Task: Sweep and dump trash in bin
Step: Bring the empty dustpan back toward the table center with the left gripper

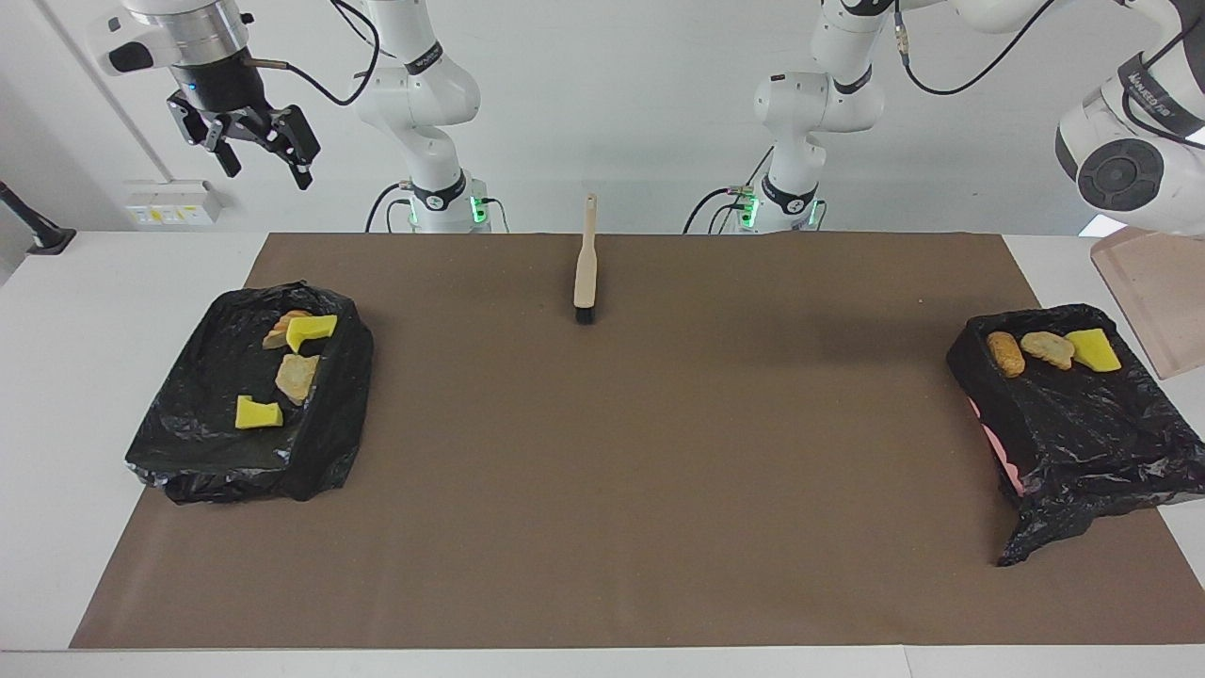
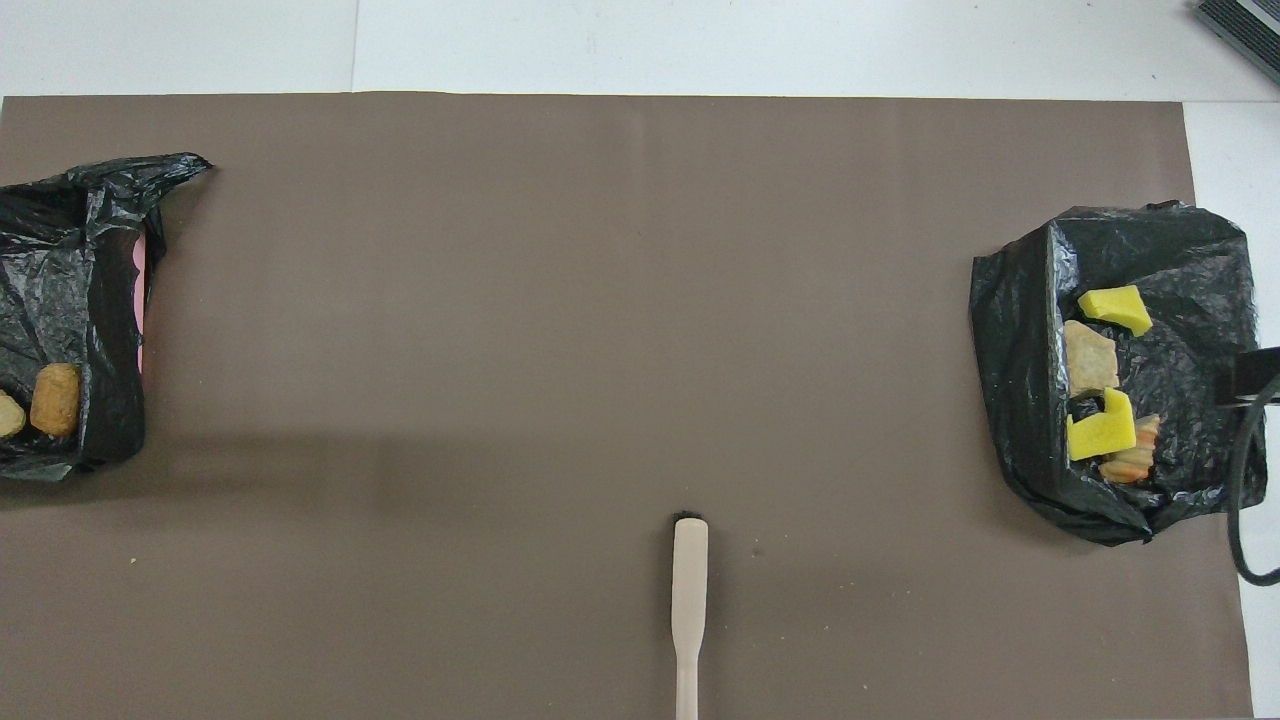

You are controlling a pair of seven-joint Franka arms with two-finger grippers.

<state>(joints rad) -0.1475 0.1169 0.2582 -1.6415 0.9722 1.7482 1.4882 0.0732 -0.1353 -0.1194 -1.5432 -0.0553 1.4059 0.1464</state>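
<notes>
All trash (image 1: 1092, 350) sat in the bins (image 1: 1073, 424) — right pincer (image 1: 252, 149) hung wide, empty; left's state unclear, so set that dustpan (image 1: 1153, 297) down gently.

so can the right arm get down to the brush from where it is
Probably yes: the right end effector hangs open and empty above the bin at its end, and the brush lies alone on bare mat, nothing between them.

Both arms (image 1: 414, 104) are glossy white with rounded joints, black cables and green lights at their bases; the right gripper (image 1: 247, 141) is black beneath a silver collar.
</notes>
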